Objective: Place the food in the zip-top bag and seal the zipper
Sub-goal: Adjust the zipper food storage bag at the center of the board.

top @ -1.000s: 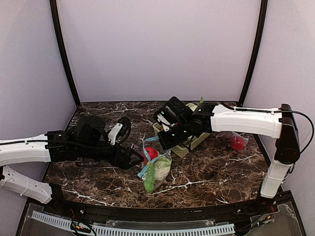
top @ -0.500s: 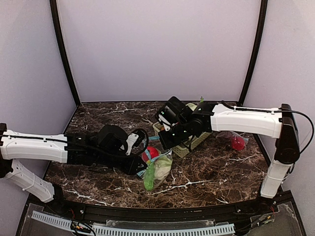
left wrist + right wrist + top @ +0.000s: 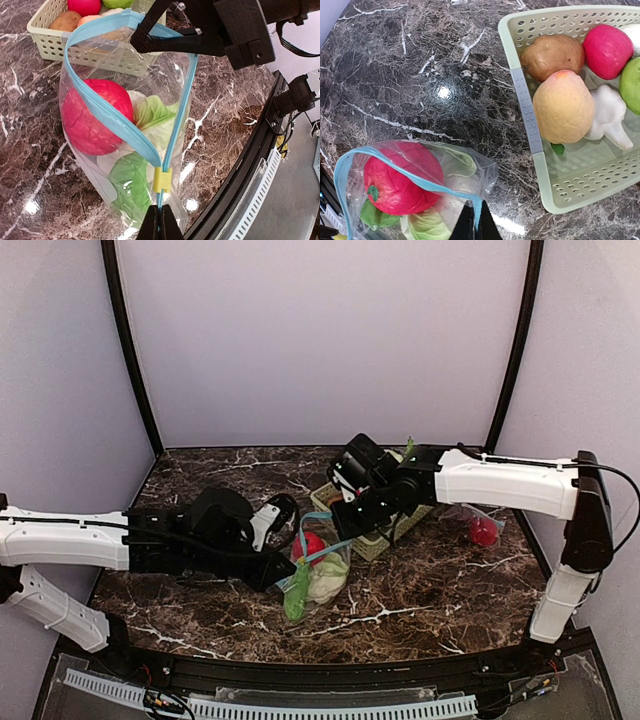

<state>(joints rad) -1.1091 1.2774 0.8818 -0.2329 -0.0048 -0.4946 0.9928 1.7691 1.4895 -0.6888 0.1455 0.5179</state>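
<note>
Red toy fruit (image 3: 95,117) and green leaves (image 3: 150,112), probably of the cauliflower, are lying inside the zip-top bag (image 3: 100,55), which is resting open on the marble table (image 3: 420,75), just near-left of the basket (image 3: 530,125). The left gripper (image 3: 160,222) is pinching the blue zipper (image 3: 120,127) end beside the yellow slider (image 3: 162,179); the right gripper (image 3: 475,225) is clamping the opposite, far end.

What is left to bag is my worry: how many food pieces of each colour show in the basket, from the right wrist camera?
Brown potato: 1
Red fruit: 1
Peach-coloured fruit: 1
White piece: 1
Green fruit: 1
Total: 5. A pale sliver at the frame's top right edge is too cut off to count.
</note>
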